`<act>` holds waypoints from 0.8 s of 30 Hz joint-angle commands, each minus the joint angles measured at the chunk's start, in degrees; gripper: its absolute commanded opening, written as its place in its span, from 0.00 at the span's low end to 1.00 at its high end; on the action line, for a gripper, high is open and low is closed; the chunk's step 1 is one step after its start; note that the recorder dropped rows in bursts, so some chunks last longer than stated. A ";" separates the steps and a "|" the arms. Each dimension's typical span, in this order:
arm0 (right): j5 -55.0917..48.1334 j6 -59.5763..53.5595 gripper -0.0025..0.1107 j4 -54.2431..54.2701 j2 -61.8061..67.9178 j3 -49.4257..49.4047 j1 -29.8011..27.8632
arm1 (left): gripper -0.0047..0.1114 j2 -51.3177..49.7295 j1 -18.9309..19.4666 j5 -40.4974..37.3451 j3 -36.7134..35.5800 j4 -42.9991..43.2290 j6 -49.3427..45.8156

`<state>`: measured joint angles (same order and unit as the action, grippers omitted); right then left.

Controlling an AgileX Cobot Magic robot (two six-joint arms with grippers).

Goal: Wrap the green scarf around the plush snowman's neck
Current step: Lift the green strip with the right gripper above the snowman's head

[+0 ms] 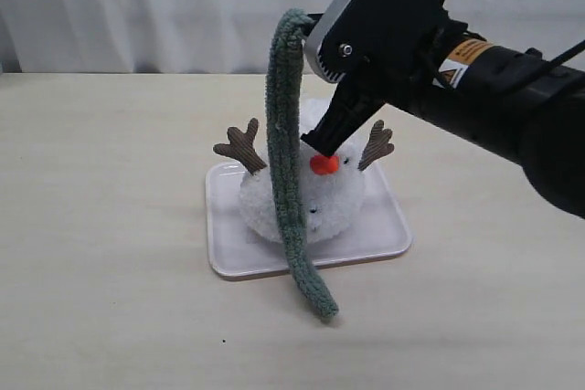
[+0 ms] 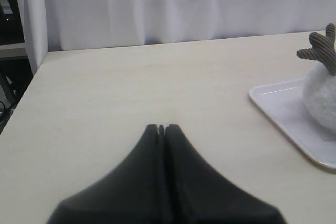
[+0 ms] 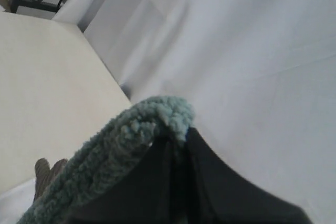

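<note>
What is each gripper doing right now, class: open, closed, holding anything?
Left gripper: closed, holding nothing.
Right gripper: closed on the green scarf.

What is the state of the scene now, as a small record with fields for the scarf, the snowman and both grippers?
right gripper: shut on the green scarf, holding its top raised above the snowman
green scarf: hangs down in front of the plush snowman; lower end reaches the table in front of the tray
plush snowman: on the white tray; neck not yet wrapped
left gripper: shut, holding nothing, well above the table, apart from the tray
</note>
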<state>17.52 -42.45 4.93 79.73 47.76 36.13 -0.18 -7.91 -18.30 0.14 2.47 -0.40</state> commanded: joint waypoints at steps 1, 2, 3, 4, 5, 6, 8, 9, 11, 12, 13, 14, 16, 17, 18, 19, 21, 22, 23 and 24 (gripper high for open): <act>9.48 -0.35 0.06 0.42 2.86 0.14 0.04 | 0.04 0.18 0.15 0.56 -0.14 -0.21 0.09; 10.88 -0.08 0.06 0.42 3.23 0.14 0.04 | 0.04 0.18 0.15 0.56 -0.14 -0.21 0.09; 12.47 0.28 0.06 0.42 3.52 0.14 0.04 | 0.04 0.18 0.15 0.56 -0.14 -0.21 0.09; 13.73 0.43 0.06 0.42 3.94 0.14 0.04 | 0.04 0.18 0.15 0.56 -0.14 -0.21 0.09; 14.76 0.43 0.06 0.42 4.20 0.14 0.04 | 0.04 0.18 0.15 0.56 -0.14 -0.21 0.09; 16.09 0.43 0.06 0.60 4.46 0.14 0.04 | 0.04 0.18 0.15 0.56 -0.14 -0.21 0.09; 18.82 0.43 0.06 1.30 5.23 0.14 0.04 | 0.04 0.18 0.15 0.56 -0.14 -0.21 0.09; 20.35 0.43 0.06 1.96 5.74 0.14 0.04 | 0.04 0.18 0.15 0.56 -0.14 -0.21 0.09; 22.27 0.43 0.06 3.34 6.80 0.22 0.04 | 0.04 0.18 0.15 0.56 -0.14 -0.21 0.09; 22.51 0.43 0.06 4.82 7.57 0.64 0.04 | 0.04 0.18 0.15 0.56 -0.14 -0.21 0.09; 22.34 0.43 0.06 6.57 8.19 1.08 0.04 | 0.04 0.18 0.15 0.56 -0.14 -0.21 0.09; 22.02 0.43 0.06 7.83 8.87 1.71 0.04 | 0.04 0.18 0.15 0.56 -0.14 -0.21 0.09; 19.44 0.43 0.06 9.15 10.54 3.46 0.04 | 0.04 0.18 0.15 0.56 -0.14 -0.21 0.09; 17.53 0.43 0.06 9.15 11.18 4.30 0.04 | 0.04 0.18 0.15 0.56 -0.14 -0.21 0.09; 14.02 0.03 0.06 9.15 12.01 5.69 0.04 | 0.04 0.18 0.15 0.56 -0.14 -0.21 0.09; 11.60 0.03 0.06 9.15 12.56 6.75 0.04 | 0.04 0.18 0.15 0.56 -0.14 -0.21 0.09; 5.53 -0.08 0.06 10.07 13.88 9.65 -0.08 | 0.04 0.18 0.15 0.56 -0.14 -0.21 0.09; 2.95 -0.43 0.06 11.27 14.52 10.77 -0.32 | 0.04 0.18 0.15 0.56 -0.14 -0.21 0.09; 0.85 -0.57 0.06 13.05 15.05 12.09 -0.31 | 0.04 0.18 0.15 0.56 -0.14 -0.21 0.09; -0.62 -1.69 0.06 15.28 15.43 13.23 -0.31 | 0.04 0.18 0.15 0.56 -0.14 -0.21 0.09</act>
<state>22.31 -42.64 16.33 94.18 58.29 36.13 -0.18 -7.91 -18.30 0.14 2.47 -0.40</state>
